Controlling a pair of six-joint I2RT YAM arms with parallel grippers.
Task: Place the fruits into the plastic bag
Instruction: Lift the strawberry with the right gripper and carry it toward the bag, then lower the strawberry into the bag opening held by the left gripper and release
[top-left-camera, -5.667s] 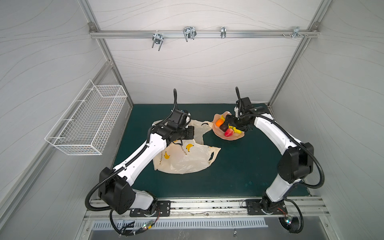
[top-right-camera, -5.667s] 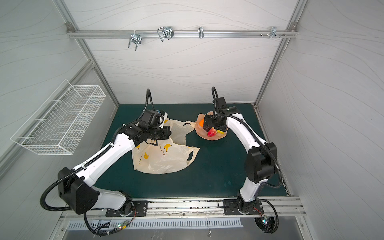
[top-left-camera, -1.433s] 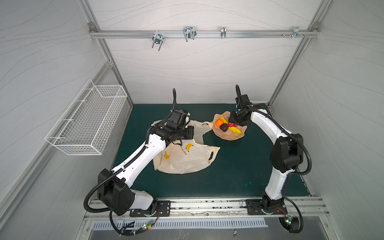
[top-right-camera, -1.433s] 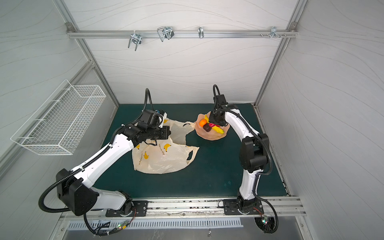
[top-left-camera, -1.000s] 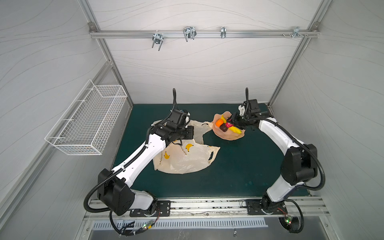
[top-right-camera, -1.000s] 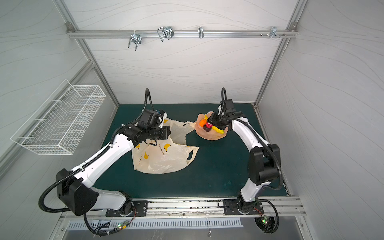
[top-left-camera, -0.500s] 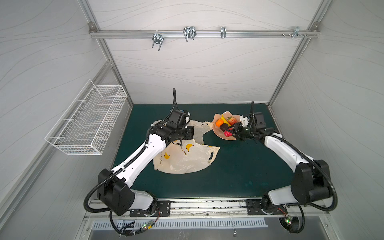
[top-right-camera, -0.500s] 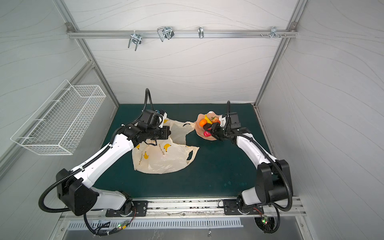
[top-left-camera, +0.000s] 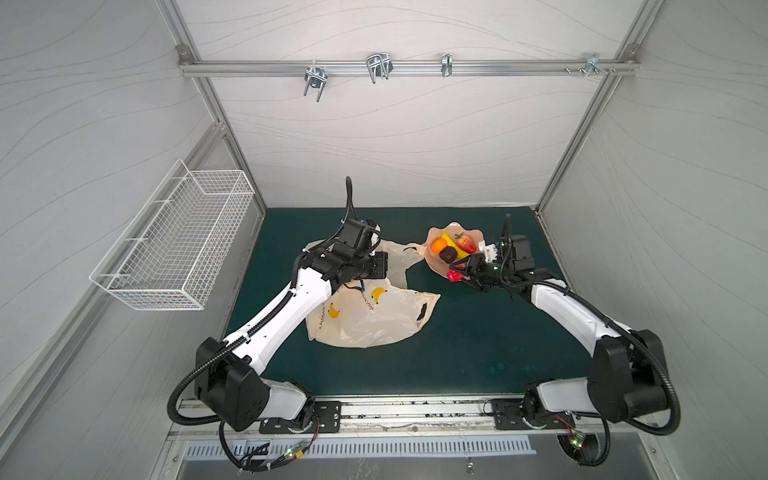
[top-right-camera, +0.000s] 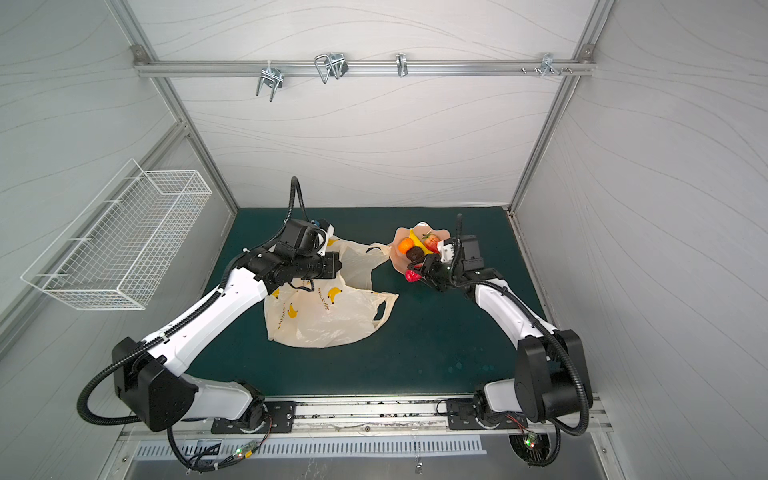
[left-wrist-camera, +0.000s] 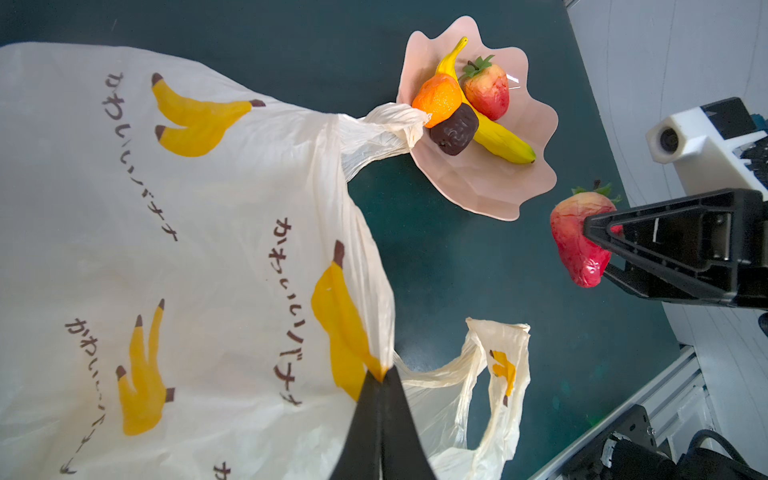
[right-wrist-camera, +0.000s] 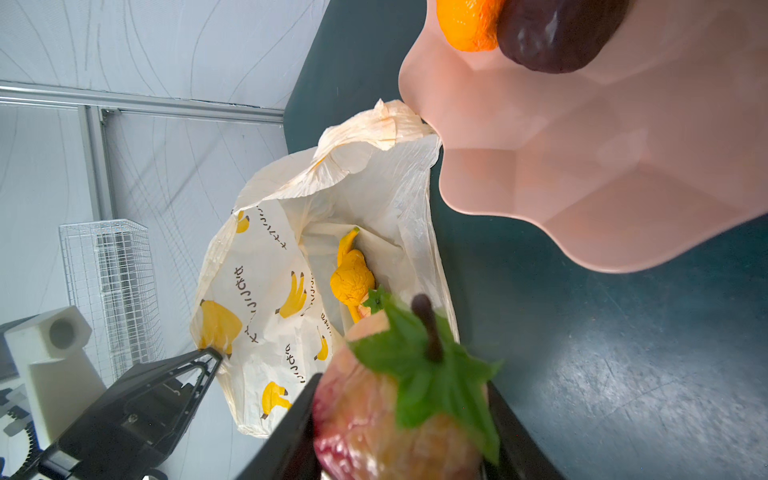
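Counter (top-left-camera: 478, 357): dark green mat, the dish sits in its far half, the bag reaches into the near half. White wire basket (top-left-camera: 178, 249) hangs on the wall at 9 o'clock, clear of the mat.

Plastic bag (top-left-camera: 374, 320) (top-right-camera: 332, 320): cream with a banana print, lying just off centre toward 9 o'clock. One handle loop reaches the dish rim. The other loop lies flat on the mat at the bag's 3 o'clock.

Left pincer (left-wrist-camera: 381, 376): tips pinched together on the edge of the bag mouth, holding it up off the mat. The right wrist view shows the mouth gaping toward the right arm.

Right pincer (top-left-camera: 459, 272) (top-right-camera: 417, 272): part-closed around a red strawberry (left-wrist-camera: 575, 245) (right-wrist-camera: 374, 415), one finger on each side, green cap facing the wrist camera. The fruit is in the air over bare mat, just off the dish's 6 o'clock rim and well apart from the bag mouth.

Pink scalloped dish (top-left-camera: 436, 266) (left-wrist-camera: 490, 187): at 1 o'clock on the counter. In it:
- banana (left-wrist-camera: 494, 137), lying diagonally
- second strawberry (left-wrist-camera: 488, 89), beside the banana
- orange (left-wrist-camera: 438, 97), on the bag side and touching the banana
- dark brown fruit (left-wrist-camera: 455, 129), resting against the orange and the banana

Lemon (right-wrist-camera: 352, 278): inside the bag, seen through the open mouth from the right wrist view.
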